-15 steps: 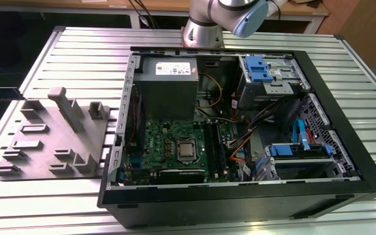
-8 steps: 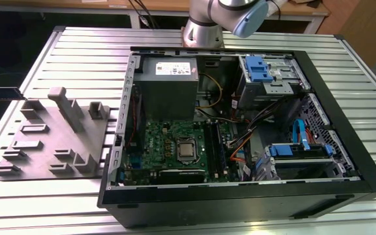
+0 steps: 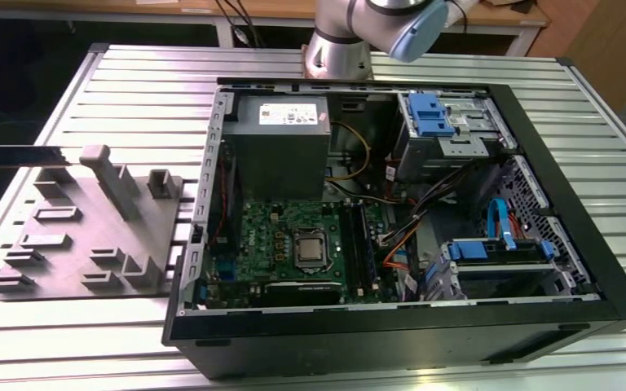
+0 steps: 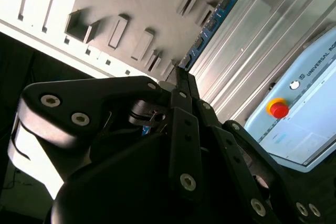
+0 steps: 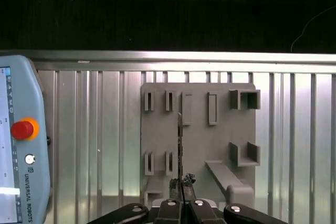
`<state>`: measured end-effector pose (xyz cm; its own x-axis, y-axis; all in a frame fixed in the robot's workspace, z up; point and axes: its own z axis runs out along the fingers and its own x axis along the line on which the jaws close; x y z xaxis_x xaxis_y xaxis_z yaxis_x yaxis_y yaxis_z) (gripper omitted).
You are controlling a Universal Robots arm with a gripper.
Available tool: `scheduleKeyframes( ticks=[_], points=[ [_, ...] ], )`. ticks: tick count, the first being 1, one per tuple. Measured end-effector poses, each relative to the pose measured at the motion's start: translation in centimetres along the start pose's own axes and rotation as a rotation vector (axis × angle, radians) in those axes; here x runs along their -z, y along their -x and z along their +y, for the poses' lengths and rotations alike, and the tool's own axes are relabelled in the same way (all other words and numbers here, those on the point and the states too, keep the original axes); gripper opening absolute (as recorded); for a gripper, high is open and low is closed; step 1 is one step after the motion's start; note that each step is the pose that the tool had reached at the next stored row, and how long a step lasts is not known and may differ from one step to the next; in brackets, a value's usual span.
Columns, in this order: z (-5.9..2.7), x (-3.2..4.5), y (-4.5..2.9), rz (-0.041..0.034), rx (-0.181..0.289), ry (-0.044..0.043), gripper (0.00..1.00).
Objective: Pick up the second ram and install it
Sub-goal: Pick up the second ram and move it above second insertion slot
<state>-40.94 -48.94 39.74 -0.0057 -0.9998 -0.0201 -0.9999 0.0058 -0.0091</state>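
The second ram (image 4: 212, 22) is a thin blue-green strip with dark chips, sticking out from between my fingertips. The first wrist view shows the ram (image 5: 180, 145) edge-on as a dark line over the grey moulded fixture (image 5: 220, 140). My gripper (image 5: 181, 199) is shut on its near end, and its black fingers (image 4: 185, 124) meet at the strip. Whether the strip still rests in the fixture I cannot tell. The open computer case (image 3: 574, 244) lies on the table with the green motherboard (image 3: 280, 236) and its long black memory slots (image 3: 365, 244) exposed.
The grey fixture (image 3: 85, 228) sits on the slatted metal table (image 3: 150, 73) at the exterior view's left of the case. A light blue teach pendant (image 5: 18, 150) with a red button lies beside the fixture. Power supply (image 3: 280, 138), cables and drive bays (image 3: 443, 122) crowd the case.
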Motion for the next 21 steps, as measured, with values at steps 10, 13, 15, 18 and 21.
scheduleKeyframes(
  ticks=[10,13,15,18,21],
  points=[
    [-2.98,-0.02,0.02,0.0001,0.0,0.0001,0.11],
    [-3.76,-0.04,0.02,0.0,0.0,0.0,0.11],
    [-4.28,-0.04,0.02,0.0001,0.0,0.0001,0.11],
    [-5.0,-0.05,0.03,0.0,0.0,0.0,0.11],
    [-5.75,-0.06,0.03,0.0,0.0,0.0001,0.11]
  ],
)
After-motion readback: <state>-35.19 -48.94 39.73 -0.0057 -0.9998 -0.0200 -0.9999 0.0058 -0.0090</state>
